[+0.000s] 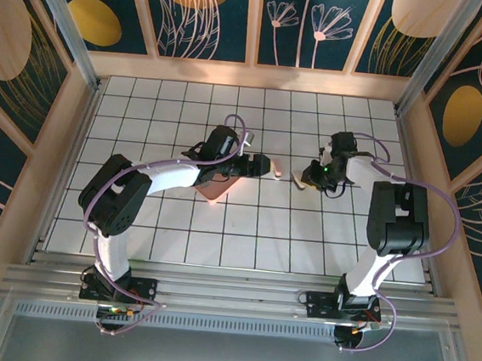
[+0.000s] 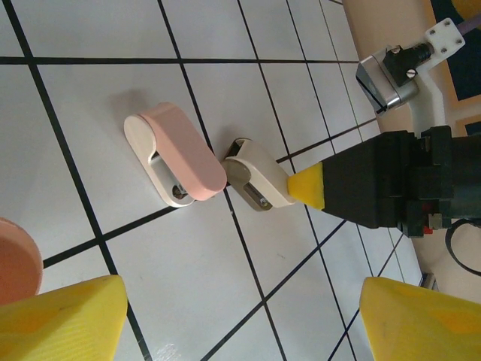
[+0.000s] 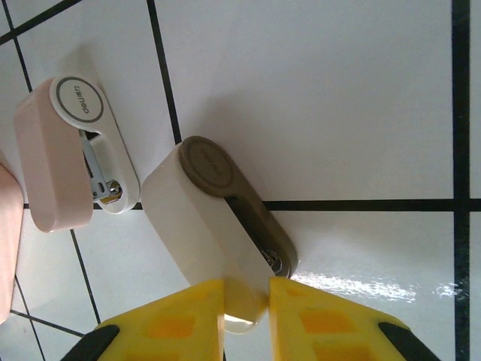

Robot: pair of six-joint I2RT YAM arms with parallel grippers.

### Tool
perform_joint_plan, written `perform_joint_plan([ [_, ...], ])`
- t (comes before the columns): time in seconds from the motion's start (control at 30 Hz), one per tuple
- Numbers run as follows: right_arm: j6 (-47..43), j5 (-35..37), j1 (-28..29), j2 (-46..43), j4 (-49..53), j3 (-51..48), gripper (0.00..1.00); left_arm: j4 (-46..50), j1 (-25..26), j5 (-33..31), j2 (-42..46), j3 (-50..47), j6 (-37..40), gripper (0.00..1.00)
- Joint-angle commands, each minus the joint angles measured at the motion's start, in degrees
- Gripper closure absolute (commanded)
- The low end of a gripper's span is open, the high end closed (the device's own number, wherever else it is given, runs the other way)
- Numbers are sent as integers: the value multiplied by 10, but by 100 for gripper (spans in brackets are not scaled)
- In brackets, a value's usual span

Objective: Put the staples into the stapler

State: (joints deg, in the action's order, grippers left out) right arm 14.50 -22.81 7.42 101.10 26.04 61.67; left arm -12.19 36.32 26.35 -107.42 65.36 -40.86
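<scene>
Two small staplers lie on their sides on the white tiles. The pink stapler (image 2: 180, 154) (image 3: 49, 158) (image 1: 278, 169) lies free. Beside it lies the cream stapler (image 3: 199, 226) (image 2: 259, 180) (image 1: 301, 179), almost touching it. My right gripper (image 3: 246, 304) (image 1: 311, 180) is shut on the cream stapler's end, one yellow fingertip (image 2: 308, 186) pressed on either side. My left gripper (image 2: 240, 316) (image 1: 264, 164) hovers open just left of the pink stapler, with nothing between its fingers (image 2: 68, 316). The staples are out of view.
A pink tray (image 1: 212, 193) (image 2: 11, 259) sits under the left arm's wrist, its inside hidden. Wooden walls stand round the tiled table (image 1: 177, 225). A metal bracket (image 2: 383, 75) on the right arm shows at the left wrist view's upper right.
</scene>
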Motion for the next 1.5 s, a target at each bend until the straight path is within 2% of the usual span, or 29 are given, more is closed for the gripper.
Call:
perform_joint_plan([
  [0.0,6,46,-5,19,37,-37,79,3,-3,6,-11,14,-7,19],
  [0.13,2,40,-2,0,36,-23,76,3,-3,6,-12,17,-7,19],
  [0.27,-15,39,0,-21,57,18,67,5,-4,9,-14,24,-5,19],
  [0.4,-38,58,11,-38,78,63,60,5,-3,7,-11,27,-4,19],
  [0.63,-93,116,54,-20,113,124,56,5,-3,4,-6,24,-4,19],
  [0.9,-129,170,103,33,138,148,54,10,-4,-2,-2,21,-1,19],
  [1.2,-149,186,106,72,129,150,54,10,-3,-7,1,14,-1,19],
  [1.47,-151,178,106,87,122,148,59,14,-3,-8,-1,17,-2,19],
])
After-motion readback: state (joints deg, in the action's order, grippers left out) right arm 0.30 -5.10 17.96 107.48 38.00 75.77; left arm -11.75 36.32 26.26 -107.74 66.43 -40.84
